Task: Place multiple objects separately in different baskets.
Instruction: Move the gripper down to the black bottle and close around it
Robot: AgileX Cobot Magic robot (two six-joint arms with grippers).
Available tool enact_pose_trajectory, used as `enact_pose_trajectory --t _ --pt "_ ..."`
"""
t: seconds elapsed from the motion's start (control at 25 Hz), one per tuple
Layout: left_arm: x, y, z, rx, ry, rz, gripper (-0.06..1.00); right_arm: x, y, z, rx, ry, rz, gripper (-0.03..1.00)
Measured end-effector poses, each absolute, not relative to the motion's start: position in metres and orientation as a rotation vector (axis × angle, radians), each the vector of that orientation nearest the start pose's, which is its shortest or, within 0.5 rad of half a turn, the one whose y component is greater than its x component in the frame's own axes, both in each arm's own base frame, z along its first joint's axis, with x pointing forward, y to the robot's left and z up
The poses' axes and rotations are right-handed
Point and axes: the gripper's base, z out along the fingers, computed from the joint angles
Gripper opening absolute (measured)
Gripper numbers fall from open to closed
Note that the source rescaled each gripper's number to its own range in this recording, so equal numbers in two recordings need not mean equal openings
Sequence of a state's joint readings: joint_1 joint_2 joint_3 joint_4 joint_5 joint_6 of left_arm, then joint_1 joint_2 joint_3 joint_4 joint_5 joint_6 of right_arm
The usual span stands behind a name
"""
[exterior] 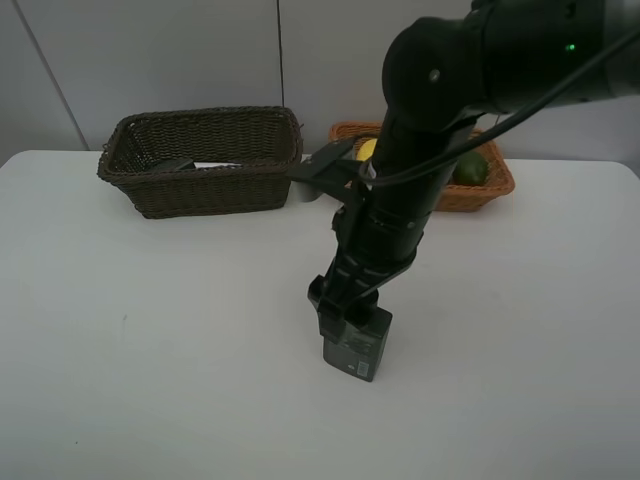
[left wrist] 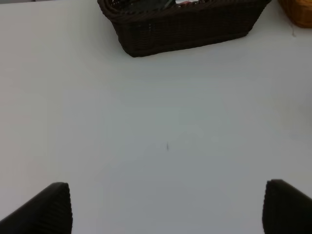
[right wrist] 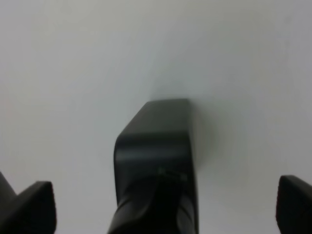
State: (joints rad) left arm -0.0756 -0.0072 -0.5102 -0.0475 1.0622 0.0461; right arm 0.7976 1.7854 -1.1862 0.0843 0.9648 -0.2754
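A dark pump bottle (exterior: 356, 350) stands on the white table near the middle; in the right wrist view it (right wrist: 156, 146) sits between my fingers. My right gripper (exterior: 340, 318) (right wrist: 161, 204) is lowered over it, open, with both fingers well clear of its sides. The dark brown basket (exterior: 200, 190) stands at the back left and holds a black block (exterior: 176, 164) and a white marker (exterior: 216, 165). The orange-tan basket (exterior: 490, 185) at the back right holds a lemon (exterior: 366, 150) and a dark green fruit (exterior: 470, 168). My left gripper (left wrist: 165, 209) is open and empty over bare table.
My right arm (exterior: 400, 190) crosses in front of the orange-tan basket and hides much of it. The left wrist view shows the dark brown basket (left wrist: 185, 29) ahead and a corner of the orange-tan basket (left wrist: 298, 12).
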Motion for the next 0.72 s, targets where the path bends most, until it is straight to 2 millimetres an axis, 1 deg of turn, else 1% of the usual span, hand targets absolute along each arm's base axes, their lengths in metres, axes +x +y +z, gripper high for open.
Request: enact_pose_trajectory --t 0.12,0.32,0.4,0.56,0.64,0.72 --pt "-0.008 -0.003 0.28 0.126 2.024 -0.075 1.0 0.23 0.244 0.19 -1.502 2.659 0.139 0.99" --pt "-0.008 -0.003 0.28 0.126 2.024 -0.075 1.0 0.225 0.236 0.166 -1.524 2.653 0.092 0.99" --pt "-0.008 -0.003 0.28 0.126 2.024 -0.075 1.0 0.224 0.233 0.16 -1.525 2.655 0.088 0.99" --pt "-0.008 -0.003 0.28 0.126 2.024 -0.075 1.0 0.224 0.234 0.158 -1.514 2.643 0.095 0.99" --pt "-0.008 -0.003 0.28 0.126 2.024 -0.075 1.0 0.225 0.235 0.159 -1.506 2.63 0.102 0.95" --pt "-0.008 -0.003 0.28 0.126 2.024 -0.075 1.0 0.225 0.235 0.159 -1.501 2.622 0.105 0.82"
